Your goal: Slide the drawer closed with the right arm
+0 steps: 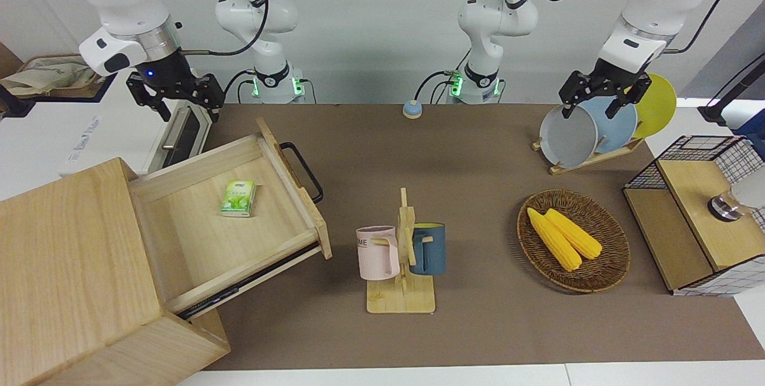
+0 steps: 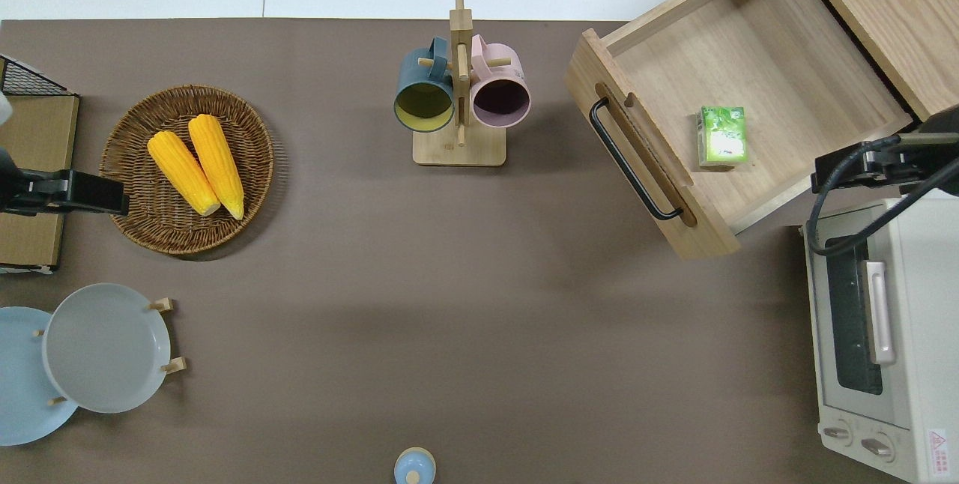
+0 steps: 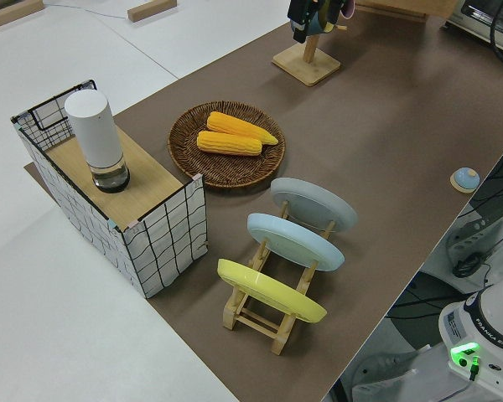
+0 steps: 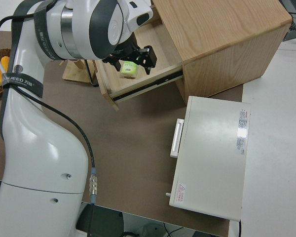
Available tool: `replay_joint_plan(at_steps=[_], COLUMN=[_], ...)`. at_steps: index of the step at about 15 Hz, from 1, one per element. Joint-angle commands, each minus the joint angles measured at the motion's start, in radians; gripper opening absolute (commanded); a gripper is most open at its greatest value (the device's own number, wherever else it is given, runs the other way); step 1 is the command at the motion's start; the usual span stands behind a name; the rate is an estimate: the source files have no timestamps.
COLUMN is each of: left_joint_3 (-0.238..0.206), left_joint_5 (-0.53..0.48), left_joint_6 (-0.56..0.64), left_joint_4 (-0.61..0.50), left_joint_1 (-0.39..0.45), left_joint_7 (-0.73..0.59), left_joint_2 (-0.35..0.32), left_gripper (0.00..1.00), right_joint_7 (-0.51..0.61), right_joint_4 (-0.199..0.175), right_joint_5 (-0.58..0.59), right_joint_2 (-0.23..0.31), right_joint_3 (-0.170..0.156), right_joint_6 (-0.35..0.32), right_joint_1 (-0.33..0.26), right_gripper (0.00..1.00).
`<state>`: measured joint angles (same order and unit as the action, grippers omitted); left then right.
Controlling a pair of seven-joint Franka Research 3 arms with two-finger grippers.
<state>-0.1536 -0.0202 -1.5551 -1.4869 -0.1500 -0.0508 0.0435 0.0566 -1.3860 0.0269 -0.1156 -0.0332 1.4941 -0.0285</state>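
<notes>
Table (image 1: 478, 153): brown mat.
Drawer (image 2: 757, 87): pulled fully out at the right arm's end (small green carton (image 2: 723, 136) inside).
Right pincer (image 1: 174, 97): fingers spread, empty — hovering over toaster oven (image 2: 884, 334), beside drawer.
Left arm: parked.

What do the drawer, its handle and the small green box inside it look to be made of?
The drawer: pale unfinished-looking wood, with visible grain and a matte surface; solid or veneer cannot be told. Its handle: a thin black bar, likely painted or coated metal given its slim bent shape. The green box: probably printed cardboard or a soft pack, with glossy leaf artwork.
</notes>
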Motion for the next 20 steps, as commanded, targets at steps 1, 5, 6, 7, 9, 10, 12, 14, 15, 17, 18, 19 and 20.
replay_joint_plan(at_steps=[1, 5, 6, 7, 9, 10, 12, 14, 15, 17, 18, 19, 20], left_joint_3=[-0.017, -0.017, -0.017, -0.017, -0.017, -0.017, -0.017, -0.017, -0.017, -0.017, -0.017, -0.017, -0.017], left_joint_5=[0.012, 0.012, 0.012, 0.012, 0.012, 0.012, 0.012, 0.012, 0.012, 0.012, 0.012, 0.012, 0.012], left_joint_6=[0.000, 0.000, 0.000, 0.000, 0.000, 0.000, 0.000, 0.000, 0.000, 0.000, 0.000, 0.000, 0.000], left_joint_4=[0.020, 0.020, 0.020, 0.020, 0.020, 0.020, 0.020, 0.020, 0.020, 0.020, 0.020, 0.020, 0.020], left_joint_1=[-0.017, -0.017, -0.017, -0.017, -0.017, -0.017, -0.017, -0.017, -0.017, -0.017, -0.017, -0.017, -0.017], left_joint_7=[-0.008, -0.008, -0.008, -0.008, -0.008, -0.008, -0.008, -0.008, -0.008, -0.008, -0.008, -0.008, -0.008], left_joint_2=[0.013, 0.013, 0.013, 0.013, 0.013, 0.013, 0.013, 0.013, 0.013, 0.013, 0.013, 0.013, 0.013], left_gripper=[1.00, 1.00, 1.00, 1.00, 1.00, 1.00, 1.00, 1.00, 1.00, 1.00, 1.00, 1.00, 1.00], right_joint_7=[0.002, 0.000, 0.000, 0.000, 0.000, 0.000, 0.000, 0.003, 0.006, 0.009, 0.012, 0.022, 0.043], right_joint_4=[-0.013, -0.013, -0.013, -0.013, -0.013, -0.013, -0.013, -0.013, -0.011, -0.001, 0.013, 0.024, 0.030], right_joint_5=[-0.005, -0.007, -0.009, -0.009, -0.009, -0.009, -0.009, -0.009, -0.009, -0.010, -0.012, -0.015, -0.015], right_joint_2=[0.005, 0.007, 0.007, 0.007, 0.007, 0.007, 0.007, 0.007, 0.008, 0.010, 0.008, 0.008, 0.010], right_joint_3=[-0.002, -0.002, -0.002, -0.002, -0.002, -0.002, -0.002, -0.002, -0.002, -0.010, -0.017, -0.019, -0.019], right_joint_6=[0.009, 0.008, 0.008, 0.008, 0.003, 0.003, 0.003, -0.006, -0.009, -0.018, -0.032, -0.047, -0.063], right_joint_1=[-0.001, -0.001, 0.001, -0.001, 0.001, 0.001, -0.001, 0.001, 0.001, 0.001, 0.001, 0.001, 0.002], right_gripper=[0.979, 0.589, 0.434, 0.246, 0.001, 0.000, 0.000, 0.000, 0.000, 0.000, 0.000, 0.000, 0.000])
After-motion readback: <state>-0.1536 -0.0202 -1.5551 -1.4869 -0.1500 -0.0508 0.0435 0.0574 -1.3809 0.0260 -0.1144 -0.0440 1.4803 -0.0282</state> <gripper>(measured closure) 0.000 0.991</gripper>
